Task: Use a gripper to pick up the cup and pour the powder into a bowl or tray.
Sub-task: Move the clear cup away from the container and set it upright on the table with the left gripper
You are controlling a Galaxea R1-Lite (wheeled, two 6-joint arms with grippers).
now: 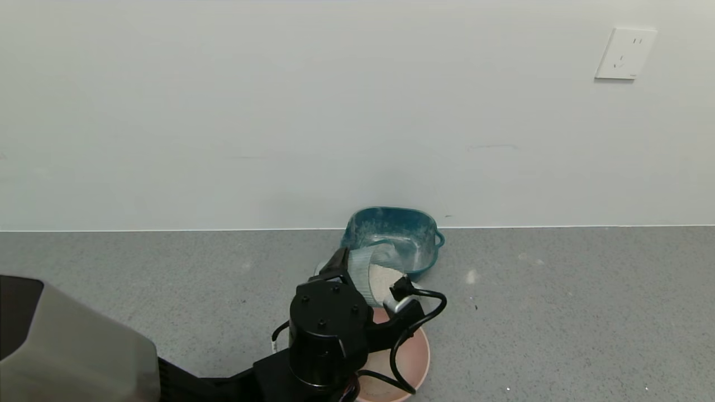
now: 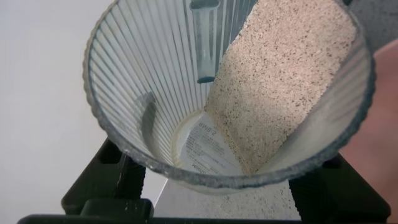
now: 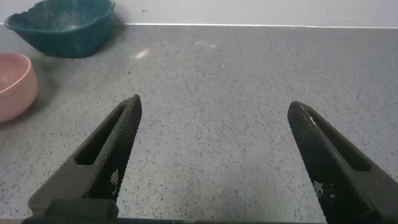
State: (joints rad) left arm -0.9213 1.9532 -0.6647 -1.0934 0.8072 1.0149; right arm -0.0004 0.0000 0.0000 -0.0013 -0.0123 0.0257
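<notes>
My left gripper (image 1: 366, 279) is shut on the clear ribbed cup (image 1: 373, 276) and holds it tilted above the pink bowl (image 1: 416, 357). The cup's mouth faces the right. Pale grainy powder (image 1: 385, 279) lies along the lower side of the cup. In the left wrist view the cup (image 2: 155, 81) fills the frame, the powder (image 2: 280, 81) is banked against one side, and a label shows on its base. My right gripper (image 3: 211, 124) is open over bare counter, apart from the bowl (image 3: 13, 84).
A teal tray (image 1: 394, 237) with a small side handle stands against the wall behind the cup, dusted white inside; it also shows in the right wrist view (image 3: 62, 28). The grey speckled counter (image 1: 558, 312) stretches right. A wall socket (image 1: 624, 53) is at the upper right.
</notes>
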